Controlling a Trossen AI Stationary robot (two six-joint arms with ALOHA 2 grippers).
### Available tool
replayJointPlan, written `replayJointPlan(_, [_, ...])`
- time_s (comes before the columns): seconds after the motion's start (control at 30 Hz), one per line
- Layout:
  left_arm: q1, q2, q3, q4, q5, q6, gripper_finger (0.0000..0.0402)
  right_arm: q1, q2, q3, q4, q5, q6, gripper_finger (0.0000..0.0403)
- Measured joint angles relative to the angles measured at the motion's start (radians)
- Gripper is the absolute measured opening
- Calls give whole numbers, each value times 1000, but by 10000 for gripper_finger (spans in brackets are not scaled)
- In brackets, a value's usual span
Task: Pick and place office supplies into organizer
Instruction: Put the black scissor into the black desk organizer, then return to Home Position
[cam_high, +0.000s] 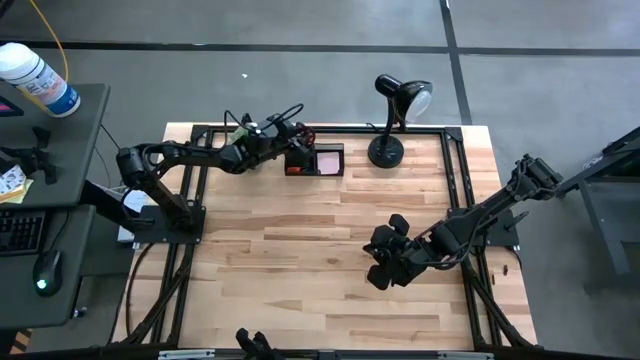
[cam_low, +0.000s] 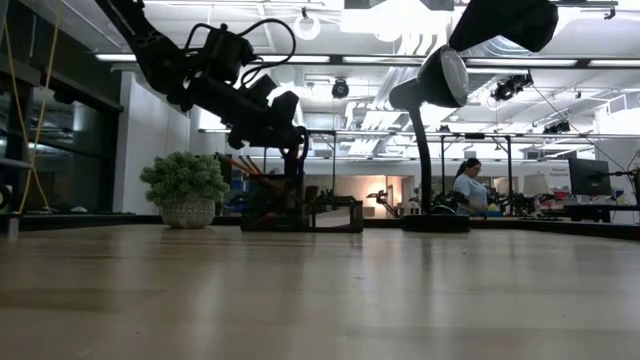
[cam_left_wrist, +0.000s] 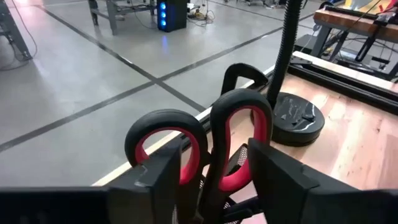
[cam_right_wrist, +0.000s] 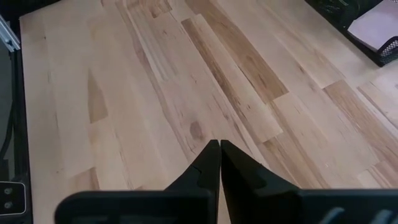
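Progress: scissors (cam_left_wrist: 211, 146) standing in organizer (cam_high: 315, 160), far side | left gripper (cam_left_wrist: 211, 180) fingers parted beside handles | right gripper (cam_right_wrist: 219, 163) pinched closed, idle near right | table otherwise bare but for desk lamp and potted plant.

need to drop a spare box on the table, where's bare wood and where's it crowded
Bare wood runs across the table's middle and near side, between the left arm's base and the right gripper. The far edge is crowded: the left gripper at the organizer, with the desk lamp beside it.

No text, label or number can be read anywhere — none.
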Motion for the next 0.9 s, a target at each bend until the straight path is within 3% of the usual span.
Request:
replayJointPlan(0.2, [1, 0, 2, 11, -3, -13, 201, 0, 0, 0, 0, 2, -6, 7])
replayJointPlan(0.43, [2, -4, 2, 14, -22, 14, 191, 0, 0, 0, 0, 2, -7, 7])
replayJointPlan(0.6, [1, -4, 2, -60, 20, 18, 182, 0, 0, 0, 0, 8, -18, 7])
replayJointPlan(0.9, [1, -48, 3, -106, 16, 46, 190, 0, 0, 0, 0, 35, -25, 7])
